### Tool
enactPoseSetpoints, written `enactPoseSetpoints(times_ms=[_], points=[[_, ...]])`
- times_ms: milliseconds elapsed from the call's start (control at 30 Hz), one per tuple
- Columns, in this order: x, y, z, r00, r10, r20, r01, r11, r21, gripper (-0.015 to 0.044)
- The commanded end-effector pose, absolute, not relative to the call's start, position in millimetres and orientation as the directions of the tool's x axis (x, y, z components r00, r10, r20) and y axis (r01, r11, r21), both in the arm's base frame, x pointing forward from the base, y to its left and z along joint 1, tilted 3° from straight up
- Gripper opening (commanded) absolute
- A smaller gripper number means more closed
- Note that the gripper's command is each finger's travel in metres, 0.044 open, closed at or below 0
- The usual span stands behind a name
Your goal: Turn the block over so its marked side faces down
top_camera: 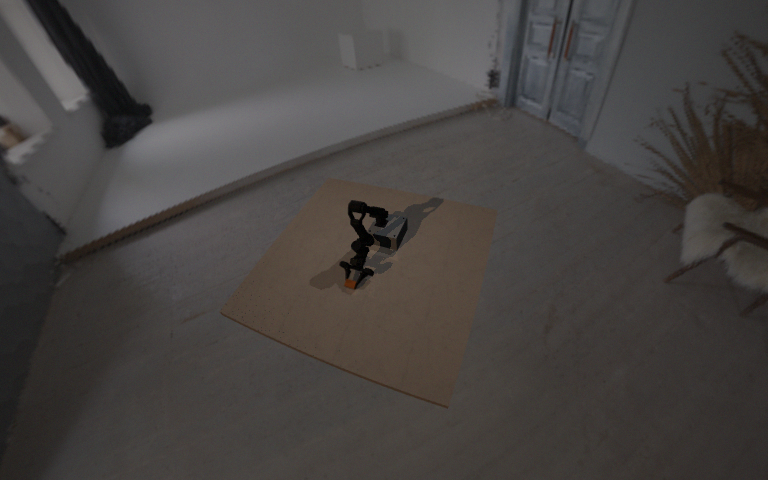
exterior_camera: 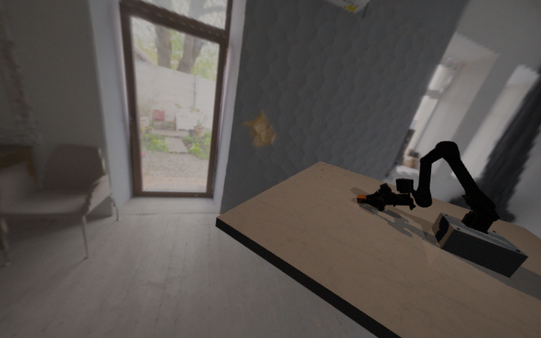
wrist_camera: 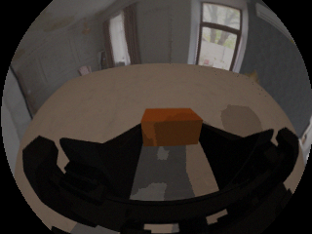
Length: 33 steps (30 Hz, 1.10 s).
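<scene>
A small orange block [top_camera: 351, 284] [exterior_camera: 361, 196] [wrist_camera: 171, 127] sits between my two black fingers, low at the tan table top [top_camera: 407, 333] [exterior_camera: 358, 255]. My gripper [top_camera: 354, 277] [exterior_camera: 365, 198] [wrist_camera: 170, 126] is shut on the block, with the arm bent, its elbow high above its base. In the wrist view the block shows plain orange faces; I cannot tell where its marked side is. Whether the block touches the table is not clear.
The arm's grey base box [top_camera: 390, 230] [exterior_camera: 478, 245] stands on the table behind the gripper. The table's dark front edge [exterior_camera: 295, 274] drops to the floor. A chair [exterior_camera: 59, 187] stands far off by the glass door.
</scene>
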State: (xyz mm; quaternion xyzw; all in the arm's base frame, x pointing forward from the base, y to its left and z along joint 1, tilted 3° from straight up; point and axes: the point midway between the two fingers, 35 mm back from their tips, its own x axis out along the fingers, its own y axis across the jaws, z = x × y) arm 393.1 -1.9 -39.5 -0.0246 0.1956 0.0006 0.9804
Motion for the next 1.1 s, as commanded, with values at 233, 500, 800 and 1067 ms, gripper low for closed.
enactPoseSetpoints(times_ms=[233,500,800,1067], points=[[393.4,-1.5,-38.6,0.925,-0.005,-0.379,-0.016,0.998,-0.053,0.042],[393.4,-1.5,-38.6,0.925,-0.005,-0.379,-0.016,0.998,-0.053,0.044],[393.4,-1.5,-38.6,0.925,-0.005,-0.379,-0.016,0.998,-0.053,0.044],[393.4,-1.5,-38.6,0.925,-0.005,-0.379,-0.016,0.998,-0.053,0.044]])
